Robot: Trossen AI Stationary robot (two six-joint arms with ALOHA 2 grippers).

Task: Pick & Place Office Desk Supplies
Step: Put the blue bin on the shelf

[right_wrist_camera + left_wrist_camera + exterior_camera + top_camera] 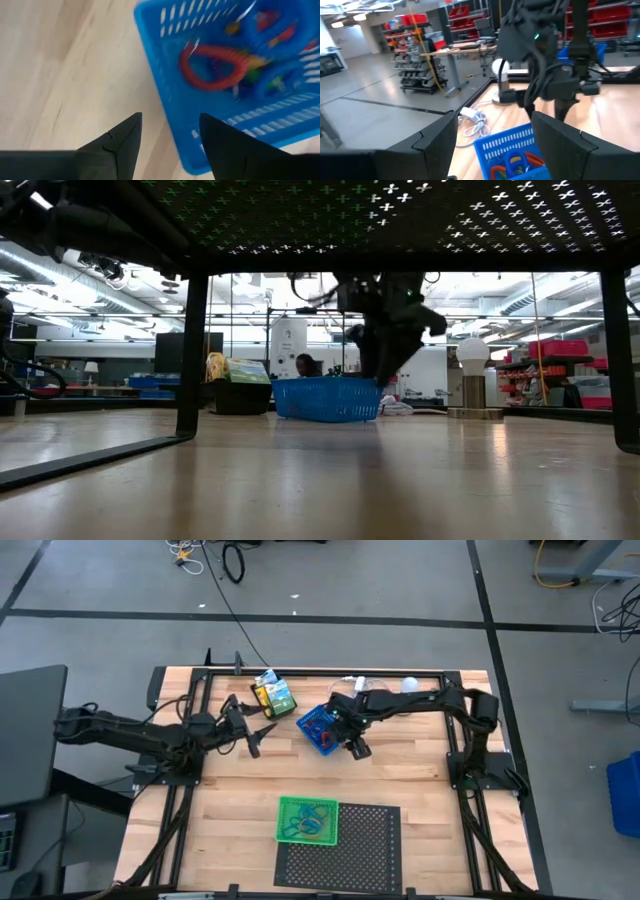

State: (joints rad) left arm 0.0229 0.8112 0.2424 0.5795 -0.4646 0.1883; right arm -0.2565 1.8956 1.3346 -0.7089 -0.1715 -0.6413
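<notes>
Wooden table (240, 790) bears blue tray (318, 728), set diagonally to its edges.

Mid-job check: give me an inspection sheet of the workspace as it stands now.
Surface: wooden table, bare in the middle.
Job's things: blue tray holding a red loop; green tray holding loops; crayon box at the far edge.
Clutter: black perforated sheet; white bulb.
Grippers: left gripper open, empty, beside the crayon box; right gripper open, empty, at the blue tray's edge.
Cables: white coiled cable behind the blue tray.
Surroundings: shelving, benches.
</notes>
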